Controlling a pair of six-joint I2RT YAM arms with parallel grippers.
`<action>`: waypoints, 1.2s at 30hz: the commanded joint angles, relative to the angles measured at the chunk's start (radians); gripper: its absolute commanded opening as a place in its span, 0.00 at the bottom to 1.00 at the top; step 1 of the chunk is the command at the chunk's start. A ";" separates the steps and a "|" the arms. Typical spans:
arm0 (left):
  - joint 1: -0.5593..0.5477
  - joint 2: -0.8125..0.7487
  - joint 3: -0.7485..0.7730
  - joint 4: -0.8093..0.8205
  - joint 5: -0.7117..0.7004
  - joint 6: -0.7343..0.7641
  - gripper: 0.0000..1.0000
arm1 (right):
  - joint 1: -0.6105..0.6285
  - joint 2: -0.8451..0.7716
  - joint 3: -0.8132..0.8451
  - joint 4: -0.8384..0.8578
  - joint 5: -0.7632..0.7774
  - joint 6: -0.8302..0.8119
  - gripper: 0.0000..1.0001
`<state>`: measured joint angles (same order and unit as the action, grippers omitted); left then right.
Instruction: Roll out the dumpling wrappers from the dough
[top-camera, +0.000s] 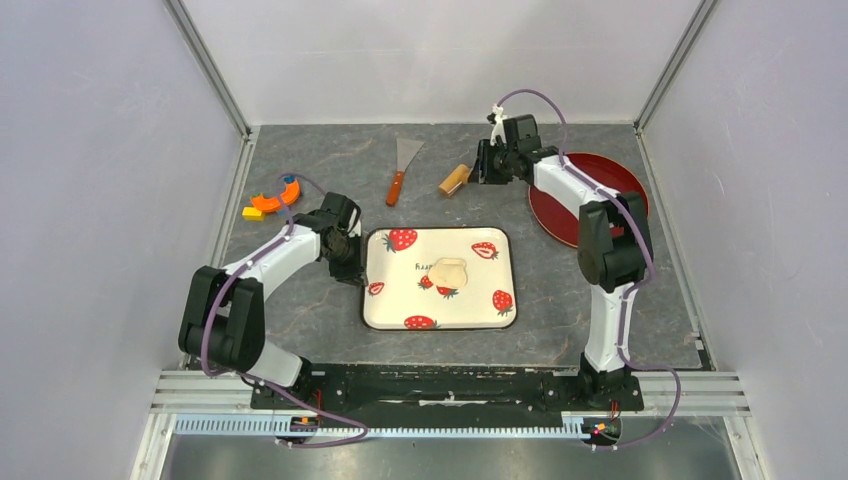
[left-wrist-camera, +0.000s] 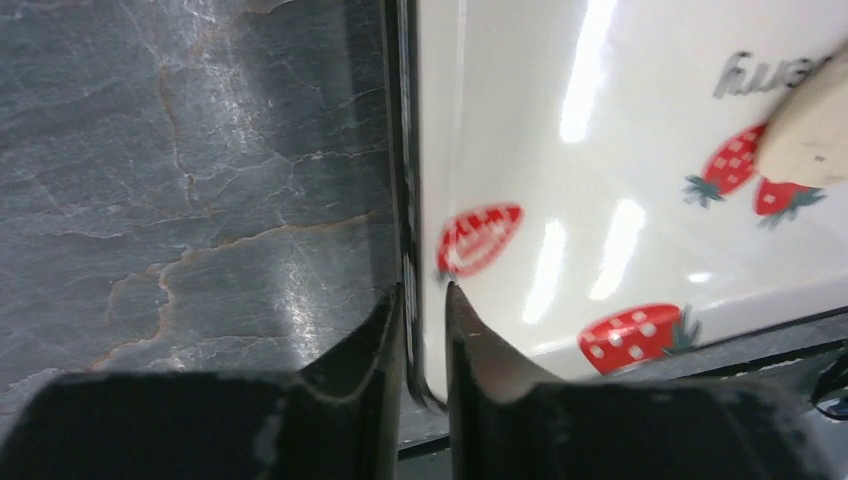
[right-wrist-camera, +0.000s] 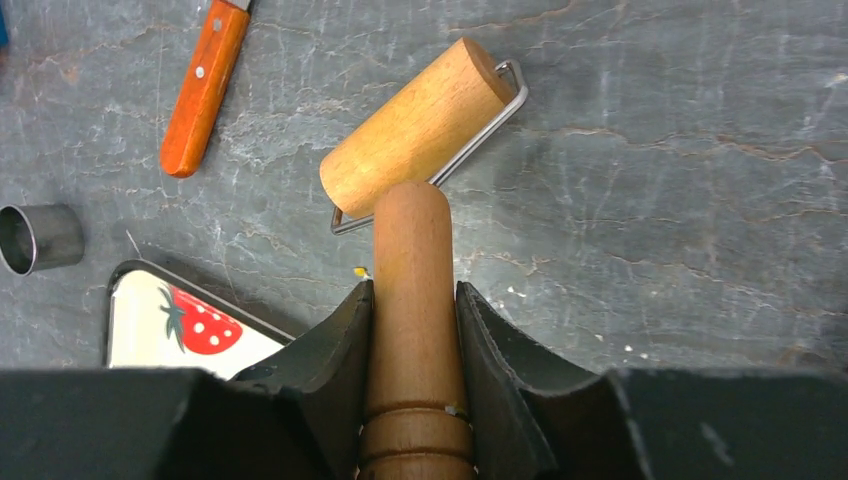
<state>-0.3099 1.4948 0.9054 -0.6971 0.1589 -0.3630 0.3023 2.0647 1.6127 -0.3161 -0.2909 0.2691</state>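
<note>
Wooden handle clamped in right jaws; left jaws straddle tray rim, grip unclear.

right pincer clamping roller handle, strawberry tray

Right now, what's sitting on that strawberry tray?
One pale lump of dough lies near the middle of the tray. It partly covers a printed strawberry; what's beneath the dough is hidden.

Tray is white with red strawberry print and black rim, dough pale cream, table dark grey marbled, plate deep red, roller tan wood.
</note>
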 joint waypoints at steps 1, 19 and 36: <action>-0.004 -0.066 0.015 0.024 -0.017 -0.036 0.34 | -0.027 -0.010 -0.022 0.047 0.006 -0.023 0.27; 0.187 -0.156 0.012 0.252 0.283 -0.174 0.57 | -0.040 -0.180 -0.193 -0.040 0.152 -0.119 0.85; 0.466 -0.045 0.085 0.090 0.064 -0.130 0.53 | -0.041 -0.415 -0.435 -0.040 0.061 -0.105 0.97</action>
<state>0.1543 1.3888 0.9363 -0.5808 0.2829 -0.5262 0.2607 1.7073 1.2057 -0.3687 -0.1860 0.1604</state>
